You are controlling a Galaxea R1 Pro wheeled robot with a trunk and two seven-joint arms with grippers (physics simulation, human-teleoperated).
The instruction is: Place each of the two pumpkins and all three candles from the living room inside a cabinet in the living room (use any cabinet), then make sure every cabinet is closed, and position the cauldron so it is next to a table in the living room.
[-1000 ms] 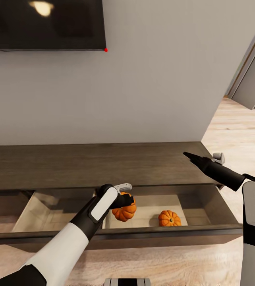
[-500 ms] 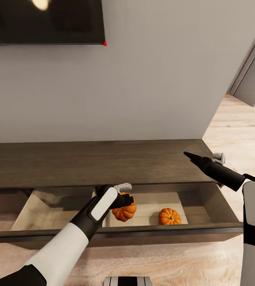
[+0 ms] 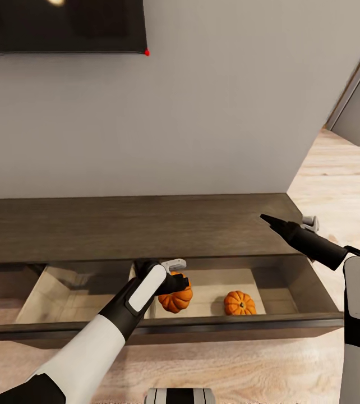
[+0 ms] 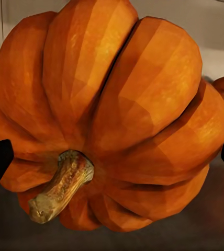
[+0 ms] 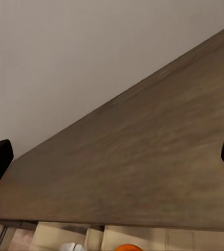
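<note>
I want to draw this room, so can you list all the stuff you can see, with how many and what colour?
pumpkins: 2, bright orange; one held by the left end effector over the open drawer, one lying in the drawer's right compartment.
cabinet: 1, dark brown, long and low against the wall.
drawer: 1, pulled open, dark front, light tan divided inside.
TV: 1, black, on the wall at upper left, with a small red light at its corner.
wall: grey.
floor: light wood.
left end effector: black, shut on a pumpkin.
right end effector: black, fingers apart, above the cabinet top.
</note>
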